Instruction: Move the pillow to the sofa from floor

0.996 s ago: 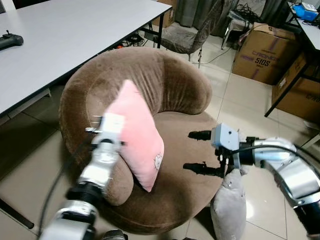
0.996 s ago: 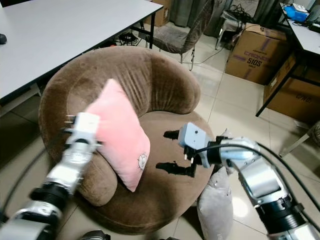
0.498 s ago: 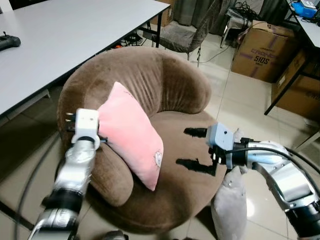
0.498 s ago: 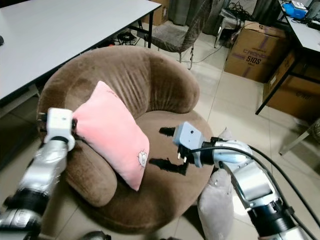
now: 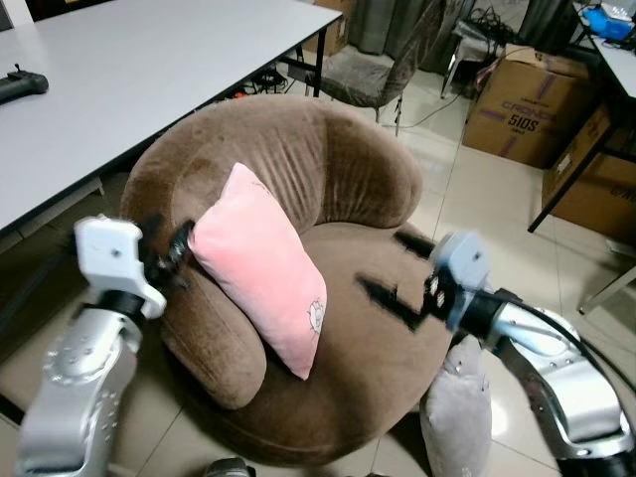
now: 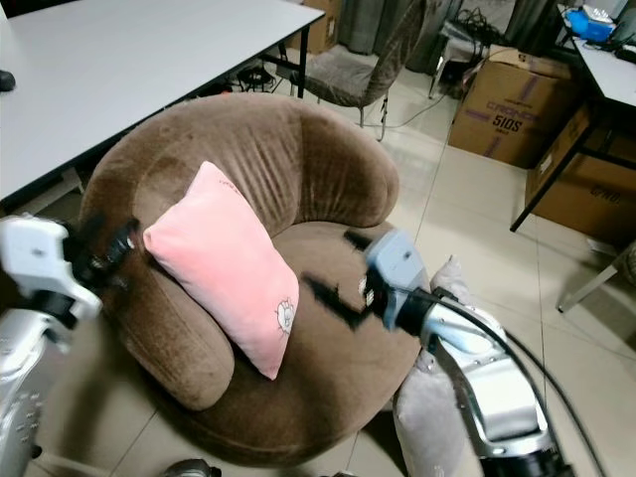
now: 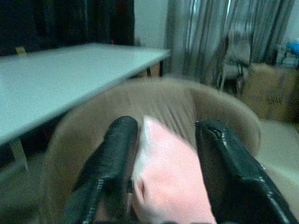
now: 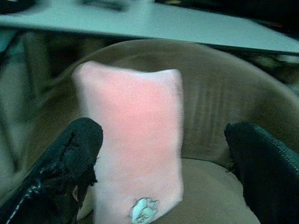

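We see the pink rectangular plush pillow leaning upright inside the round brown velvet sofa, our left end effector spread open beside its left armrest, our right end effector agape over its seat, both empty.

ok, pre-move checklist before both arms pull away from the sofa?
1. Pink pillow on the brown sofa, leaning on its arm: ok.
2. Left gripper open, off the pillow: ok.
3. Right gripper open over the seat, holding nothing: ok.
4. Pillow stable once left alone: cannot tell.
5. Grey cushion on the floor beside the right arm, retreat path: not ok.
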Robot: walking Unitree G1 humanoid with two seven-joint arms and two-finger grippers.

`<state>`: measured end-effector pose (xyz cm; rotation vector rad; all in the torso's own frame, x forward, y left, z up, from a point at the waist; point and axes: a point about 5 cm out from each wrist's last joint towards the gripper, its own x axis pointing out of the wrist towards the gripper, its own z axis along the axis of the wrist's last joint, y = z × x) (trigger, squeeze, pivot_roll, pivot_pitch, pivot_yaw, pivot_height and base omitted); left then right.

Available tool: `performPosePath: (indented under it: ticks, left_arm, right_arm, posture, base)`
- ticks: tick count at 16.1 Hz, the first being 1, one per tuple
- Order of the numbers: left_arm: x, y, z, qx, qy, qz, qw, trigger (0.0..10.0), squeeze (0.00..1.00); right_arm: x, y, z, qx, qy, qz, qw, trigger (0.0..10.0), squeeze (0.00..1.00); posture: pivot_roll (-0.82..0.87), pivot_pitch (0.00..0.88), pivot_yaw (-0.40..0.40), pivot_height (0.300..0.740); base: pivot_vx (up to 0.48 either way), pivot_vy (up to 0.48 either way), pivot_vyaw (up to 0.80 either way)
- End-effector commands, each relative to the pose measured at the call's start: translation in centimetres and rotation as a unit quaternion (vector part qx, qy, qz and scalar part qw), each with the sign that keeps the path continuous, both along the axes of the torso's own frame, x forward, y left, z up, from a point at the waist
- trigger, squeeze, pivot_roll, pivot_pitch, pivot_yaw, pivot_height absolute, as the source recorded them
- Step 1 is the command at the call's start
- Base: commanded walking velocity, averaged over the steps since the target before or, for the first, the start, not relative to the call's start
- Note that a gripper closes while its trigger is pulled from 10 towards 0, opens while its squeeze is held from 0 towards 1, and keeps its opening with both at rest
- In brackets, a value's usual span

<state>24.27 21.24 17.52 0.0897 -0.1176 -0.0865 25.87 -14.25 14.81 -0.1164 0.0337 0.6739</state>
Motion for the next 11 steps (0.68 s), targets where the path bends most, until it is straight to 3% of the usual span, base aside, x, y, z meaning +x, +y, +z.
performPosePath:
  ticks: [1,2,5,9,11]
  left_arm:
    - [-0.1,-0.8,0.7,0.017,-0.017,-0.001,1.000,10.0,0.00]
    - [0.2,-1.5,0.4,0.026,-0.017,-0.002,1.000,10.0,0.00]
    - [1.0,-2.7,-0.5,0.023,0.011,-0.007,1.000,10.0,0.00]
    - [1.3,-3.0,-2.1,0.068,0.043,-0.025,0.996,10.0,0.00]
    - [1.6,-3.1,-2.5,0.084,0.049,-0.042,0.994,10.0,0.00]
  right_arm:
    - [0.8,-1.5,0.2,0.021,0.001,-0.120,0.993,10.0,0.00]
    - [1.2,-1.6,-0.2,0.045,0.012,-0.180,0.983,10.0,0.00]
    - [0.8,-0.6,-1.8,0.040,0.046,-0.227,0.972,10.0,0.00]
    - [0.0,-2.1,-2.4,0.039,0.053,-0.313,0.948,10.0,0.00]
    - [-0.6,-2.3,-2.3,0.019,0.044,-0.318,0.947,10.0,0.00]
  posture:
    - [0.11,0.000,-0.090,0.740]
    - [0.11,0.000,-0.087,0.740]
    - [0.09,0.000,-0.067,0.740]
    - [0.06,0.000,-0.032,0.740]
    - [0.04,0.000,-0.019,0.740]
  base:
    - [0.000,0.000,0.00]
    - [0.000,0.000,0.00]
    - [0.000,-0.412,0.00]
    - [0.000,-0.472,0.00]
    - [0.000,-0.472,0.00]
